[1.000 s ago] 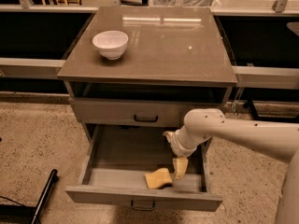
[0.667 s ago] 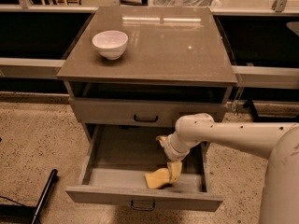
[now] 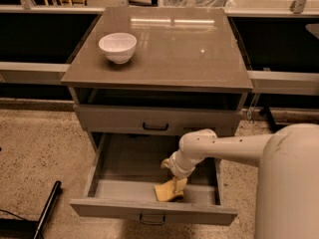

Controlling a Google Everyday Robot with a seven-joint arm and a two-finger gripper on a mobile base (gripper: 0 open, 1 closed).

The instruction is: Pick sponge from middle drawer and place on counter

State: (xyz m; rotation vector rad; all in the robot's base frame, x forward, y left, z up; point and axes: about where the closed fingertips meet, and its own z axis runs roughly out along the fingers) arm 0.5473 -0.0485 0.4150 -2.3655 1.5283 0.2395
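The middle drawer (image 3: 149, 210) is pulled out wide below the shut upper drawer. The yellow-tan sponge (image 3: 163, 191) lies on the drawer floor near the front, right of centre. My gripper (image 3: 172, 175) reaches down into the drawer from the right. It is open and hangs right over the sponge, with one cream finger (image 3: 179, 184) touching the sponge's right end and the other (image 3: 164, 163) behind it. The glossy counter (image 3: 184, 49) tops the cabinet.
A white bowl (image 3: 118, 47) stands on the counter's left part. The upper drawer (image 3: 155, 120) is shut. My white arm (image 3: 289, 173) fills the lower right. A dark rod (image 3: 47, 208) lies on the speckled floor at the lower left.
My gripper has moved left and down inside the drawer, from beside the sponge's right end to right over it. The sponge has not visibly moved.
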